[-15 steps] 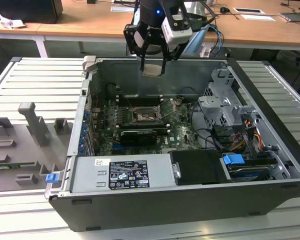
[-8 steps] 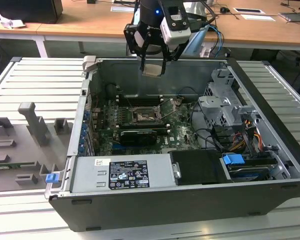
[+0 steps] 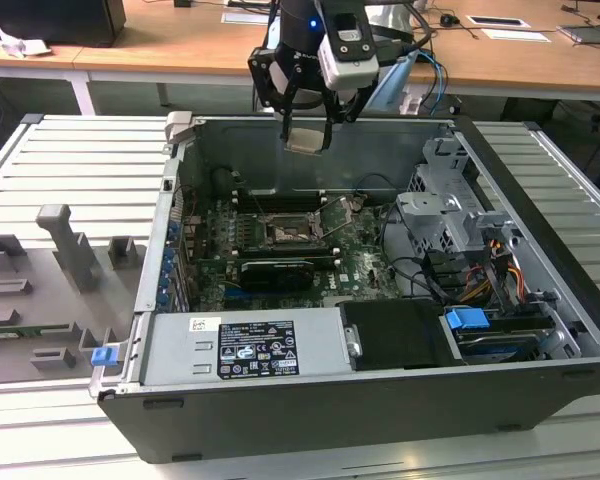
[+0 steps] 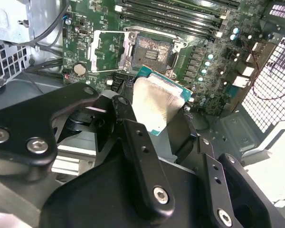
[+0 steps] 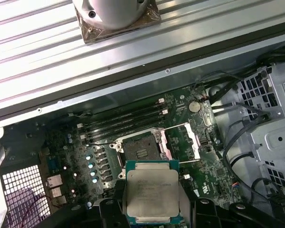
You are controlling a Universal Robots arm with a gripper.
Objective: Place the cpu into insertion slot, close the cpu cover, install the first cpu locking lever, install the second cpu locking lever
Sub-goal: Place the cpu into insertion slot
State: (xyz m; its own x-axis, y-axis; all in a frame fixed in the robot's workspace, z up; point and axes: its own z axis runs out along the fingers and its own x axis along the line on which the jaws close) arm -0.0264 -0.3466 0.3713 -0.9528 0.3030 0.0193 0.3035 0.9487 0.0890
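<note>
The cpu point(image 5: 152, 194) is held clenched between the jaws, in the air above the open computer case point(image 3: 310, 400). Inside, on the green board, the insertion slot point(image 5: 140, 148) is left bare, with the cpu cover point(image 5: 164, 143) swung open beside it. The case is carried by the ribbed table point(image 3: 580, 200).

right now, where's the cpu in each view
exterior view: the cpu hangs in the gripper above the open case
second wrist view: the cpu tilts in the gripper, close beside the insertion slot
first wrist view: the cpu shows its metal top, next to the insertion slot
shared landmark: the insertion slot, empty
</note>
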